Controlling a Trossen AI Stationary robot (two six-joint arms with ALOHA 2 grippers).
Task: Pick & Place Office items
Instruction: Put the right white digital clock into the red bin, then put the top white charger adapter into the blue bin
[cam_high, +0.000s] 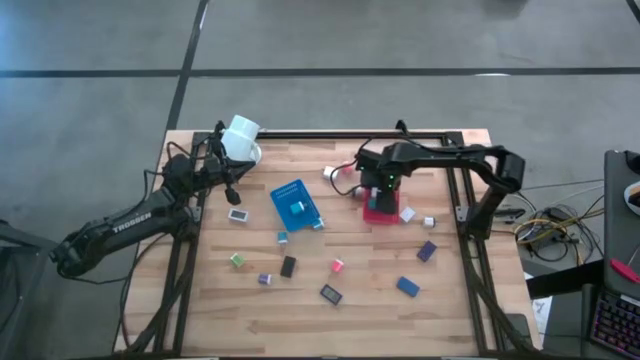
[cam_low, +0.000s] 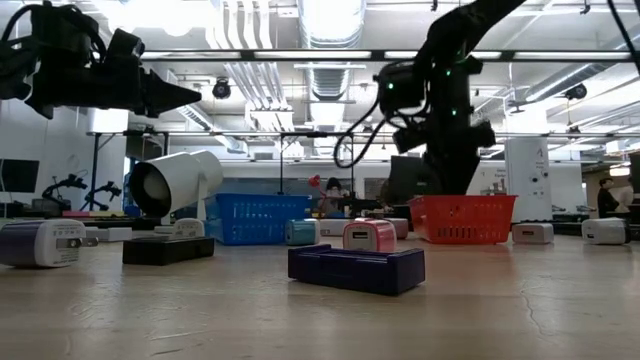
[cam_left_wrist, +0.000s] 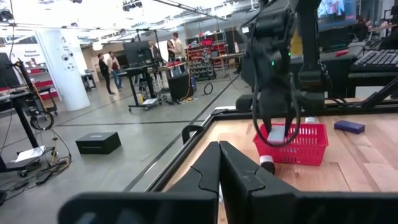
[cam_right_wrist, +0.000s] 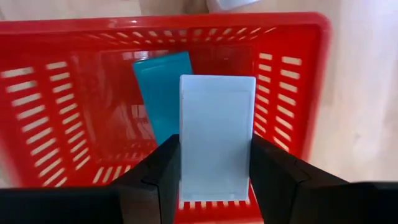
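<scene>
My right gripper (cam_right_wrist: 216, 152) hangs over the red basket (cam_high: 378, 211) and is shut on a white rectangular block (cam_right_wrist: 216, 124). A teal block (cam_right_wrist: 158, 87) lies flat on the basket floor below it. My left gripper (cam_left_wrist: 219, 158) is shut on nothing and is raised near the table's far left corner, beside the white mug (cam_high: 243, 137), which lies on its side. Other small blocks lie scattered on the wood: white (cam_high: 237, 215), green (cam_high: 237, 260), black (cam_high: 288, 266), pink (cam_high: 337, 265), blue (cam_high: 407, 287). My right gripper pinches the white block between its two fingers by the block's long sides (cam_right_wrist: 186, 168). The fingers come from above, pointing down. The block is lifted clear above the inside of the red basket, flat face toward the wrist camera.
A blue basket (cam_high: 290, 192) with a block inside stands left of the red one. More blocks lie near the red basket (cam_high: 407, 214) and toward the near edge (cam_high: 331, 294). A black frame (cam_high: 460, 190) borders the table. People stand in the room beyond.
</scene>
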